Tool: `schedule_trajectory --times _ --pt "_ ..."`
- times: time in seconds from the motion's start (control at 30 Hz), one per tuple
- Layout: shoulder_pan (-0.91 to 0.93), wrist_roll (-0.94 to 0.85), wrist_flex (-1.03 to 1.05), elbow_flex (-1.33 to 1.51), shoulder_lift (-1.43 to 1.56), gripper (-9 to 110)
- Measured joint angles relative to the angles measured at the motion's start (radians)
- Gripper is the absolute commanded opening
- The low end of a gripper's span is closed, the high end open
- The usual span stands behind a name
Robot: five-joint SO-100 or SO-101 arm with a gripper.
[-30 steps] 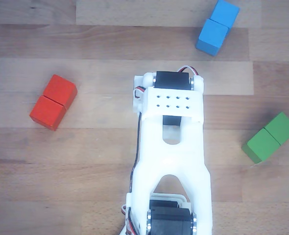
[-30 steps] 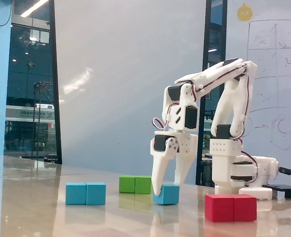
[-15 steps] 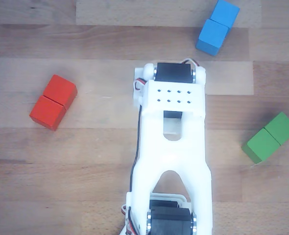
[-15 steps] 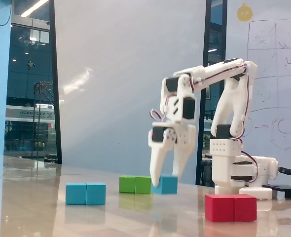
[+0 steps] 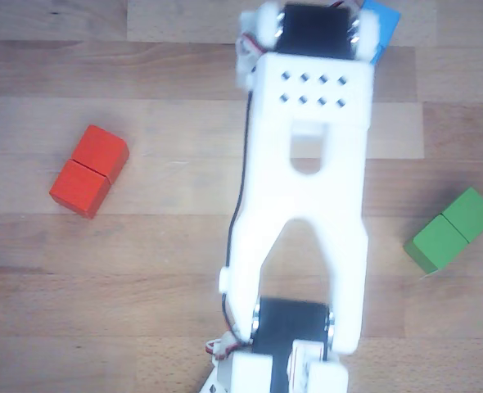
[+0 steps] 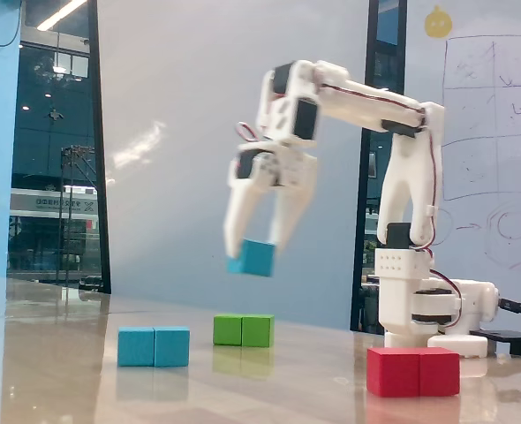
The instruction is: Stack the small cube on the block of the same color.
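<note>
In the fixed view the gripper (image 6: pixel 259 250) hangs in the air with its fingers pointing down, closed on the small cube (image 6: pixel 252 258) — the cube sits between the fingertips, well clear of the tabletop (image 6: pixel 57 371). The blue block (image 6: pixel 154 346) lies on the tabletop below and to the left of the held cube in that view, on its long side, a seam across its middle. Behind it and to the right is the green block (image 6: pixel 243 330); the red block (image 6: pixel 413 371) lies nearer the camera, in front of the arm's base (image 6: pixel 424 309).

The other view looks down on the arm's white body, which fills the centre — a sliver of blue (image 5: pixel 385 29) shows at its top right edge. The red block (image 5: pixel 89 170) lies to the left there, the green block (image 5: pixel 451 230) to the right, both on bare wood.
</note>
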Motion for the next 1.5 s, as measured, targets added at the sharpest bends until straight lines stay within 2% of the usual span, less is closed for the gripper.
schedule_trajectory --times 0.27,0.47,1.13,1.27,1.5 --pt "0.095 -0.161 0.005 -0.308 -0.314 8" --pt "0.118 -0.201 0.005 -0.428 -0.449 8" --pt "0.16 -0.212 -0.063 -0.453 -0.581 9" --pt "0.16 -0.212 -0.063 -0.453 -0.581 14" --pt "0.16 -0.212 -0.063 -0.453 -0.581 31"
